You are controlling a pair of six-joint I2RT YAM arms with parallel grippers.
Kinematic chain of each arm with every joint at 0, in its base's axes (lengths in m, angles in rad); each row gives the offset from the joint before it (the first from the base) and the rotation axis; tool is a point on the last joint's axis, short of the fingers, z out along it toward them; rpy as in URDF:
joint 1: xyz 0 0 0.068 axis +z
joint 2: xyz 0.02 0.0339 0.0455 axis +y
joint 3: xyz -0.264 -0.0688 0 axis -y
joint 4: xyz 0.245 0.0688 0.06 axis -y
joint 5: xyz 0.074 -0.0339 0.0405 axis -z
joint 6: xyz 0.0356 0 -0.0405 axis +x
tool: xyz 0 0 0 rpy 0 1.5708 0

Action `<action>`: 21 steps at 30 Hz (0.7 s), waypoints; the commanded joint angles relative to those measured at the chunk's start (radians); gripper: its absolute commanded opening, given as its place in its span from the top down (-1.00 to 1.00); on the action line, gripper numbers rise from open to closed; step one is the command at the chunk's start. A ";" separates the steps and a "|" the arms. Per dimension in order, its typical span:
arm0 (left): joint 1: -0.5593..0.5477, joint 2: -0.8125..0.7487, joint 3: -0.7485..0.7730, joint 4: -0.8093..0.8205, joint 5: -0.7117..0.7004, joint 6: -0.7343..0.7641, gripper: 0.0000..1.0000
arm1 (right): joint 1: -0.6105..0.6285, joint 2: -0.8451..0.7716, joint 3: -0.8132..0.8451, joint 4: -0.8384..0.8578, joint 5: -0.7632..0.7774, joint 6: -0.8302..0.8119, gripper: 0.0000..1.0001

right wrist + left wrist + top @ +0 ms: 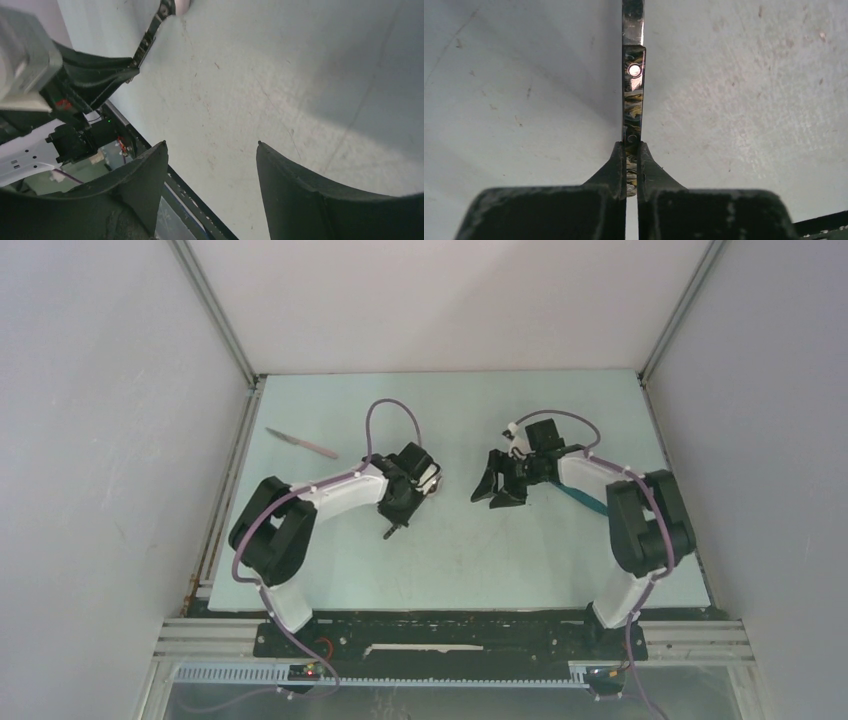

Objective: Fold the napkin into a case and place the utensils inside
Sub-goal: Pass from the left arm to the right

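Two arms work over one pale table, each trailing one purple cable. There are two utensils. One slim silver knife lies flat at the far left of the table, angled and well clear of both arms. One shiny metal spoon is in the left gripper, whose two fingers are pinched together on its narrow handle. The handle runs straight out from the tips and off the frame, so its bowl is not shown there. From above, that gripper points down near the middle of the table. The right gripper hangs to the right of it with its two fingers spread wide apart and bare table between them. There is one teal napkin, at the right and mostly hidden under the right arm; only a narrow strip of it shows.
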 commanded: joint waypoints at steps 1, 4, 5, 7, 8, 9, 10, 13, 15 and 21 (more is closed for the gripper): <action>-0.032 -0.099 -0.062 0.087 0.076 0.162 1.00 | 0.032 0.100 0.072 0.097 -0.117 0.045 -0.46; -0.061 -0.126 -0.100 0.107 0.133 0.217 1.00 | 0.023 0.167 0.095 0.132 -0.133 0.038 -0.42; -0.063 -0.126 -0.104 0.108 0.149 0.220 1.00 | 0.021 0.192 0.109 0.132 -0.134 0.030 -0.36; -0.067 -0.116 -0.109 0.108 0.186 0.223 1.00 | 0.025 0.239 0.167 0.065 -0.124 -0.018 -0.22; -0.067 -0.110 -0.112 0.108 0.198 0.224 1.00 | 0.028 0.254 0.179 0.057 -0.124 -0.032 -0.19; -0.069 -0.105 -0.112 0.109 0.205 0.226 1.00 | 0.028 0.267 0.185 0.064 -0.126 -0.035 -0.16; -0.072 -0.101 -0.114 0.109 0.207 0.227 1.00 | 0.028 0.284 0.189 0.066 -0.131 -0.039 -0.12; -0.074 -0.097 -0.118 0.115 0.214 0.233 1.00 | 0.036 0.315 0.203 0.043 -0.141 -0.068 -0.05; -0.075 -0.100 -0.121 0.116 0.224 0.238 1.00 | 0.043 0.335 0.206 0.038 -0.137 -0.083 0.01; -0.080 -0.106 -0.126 0.116 0.226 0.247 1.00 | 0.059 0.382 0.229 0.029 -0.154 -0.104 0.29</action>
